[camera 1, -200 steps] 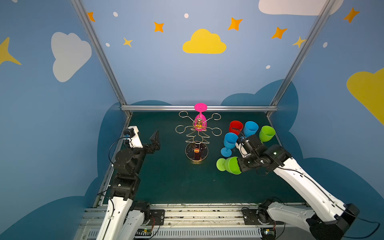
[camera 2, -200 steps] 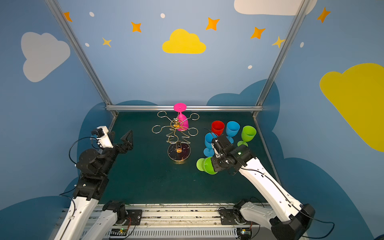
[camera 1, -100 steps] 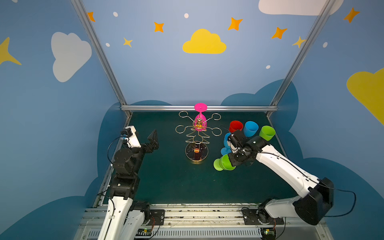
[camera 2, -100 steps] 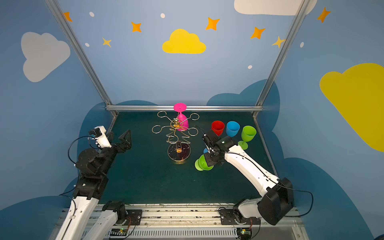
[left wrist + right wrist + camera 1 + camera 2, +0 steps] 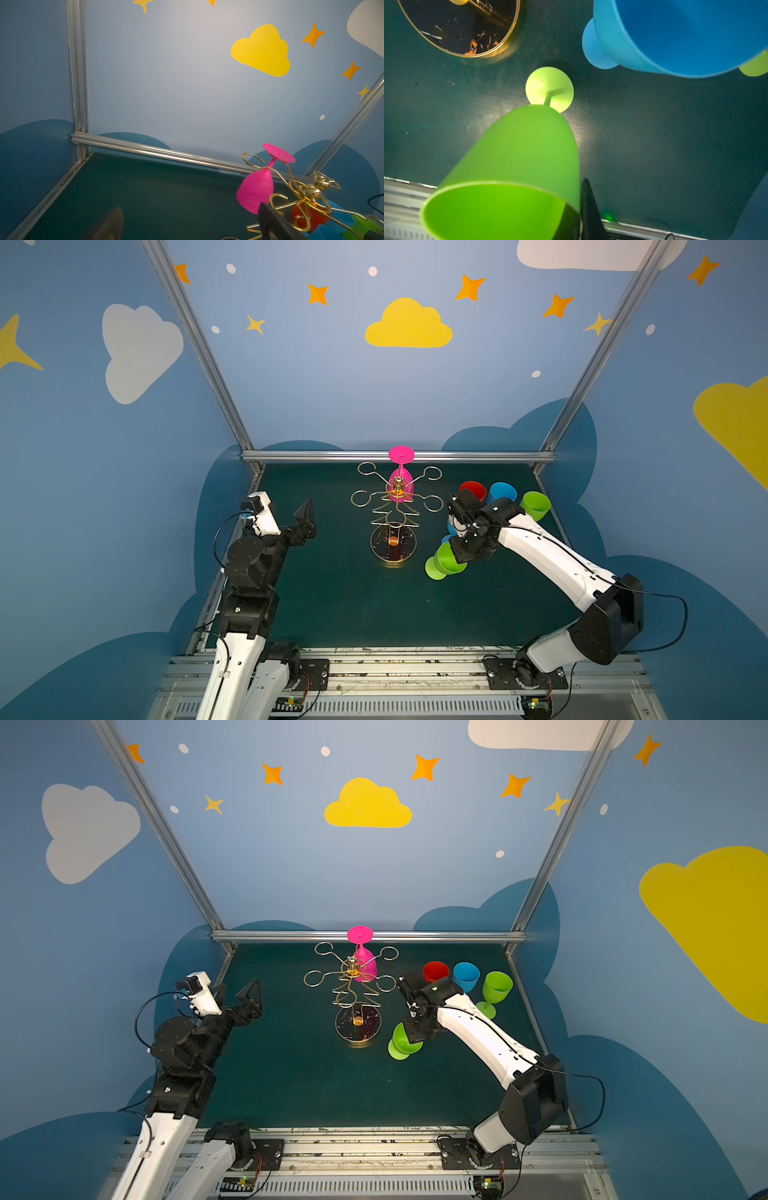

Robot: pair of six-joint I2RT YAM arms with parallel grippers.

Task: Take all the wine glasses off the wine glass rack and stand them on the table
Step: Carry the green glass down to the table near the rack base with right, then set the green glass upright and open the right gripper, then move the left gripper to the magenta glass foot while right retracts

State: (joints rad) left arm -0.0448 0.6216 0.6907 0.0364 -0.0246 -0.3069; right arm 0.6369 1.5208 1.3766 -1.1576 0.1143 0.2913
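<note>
Right gripper (image 5: 460, 555) clamped tilted lime-green plastic wine glass (image 5: 445, 562) — right of gold wire rack (image 5: 382, 543). Left gripper (image 5: 306, 519) gaped empty.

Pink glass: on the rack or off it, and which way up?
On the rack, upside down: the pink glass hangs by its stem in a loop of a rack arm, foot up, bowl down.

Blue walls (image 5: 332, 385) painted with a yellow cloud (image 5: 408, 325), a white cloud (image 5: 139, 348) at upper left and orange stars (image 5: 470, 287) enclose a dark green floor mat (image 5: 340, 605) at lower centre, framed by aluminium posts (image 5: 201, 348) and a rear rail (image 5: 478, 456), evenly lit.
</note>
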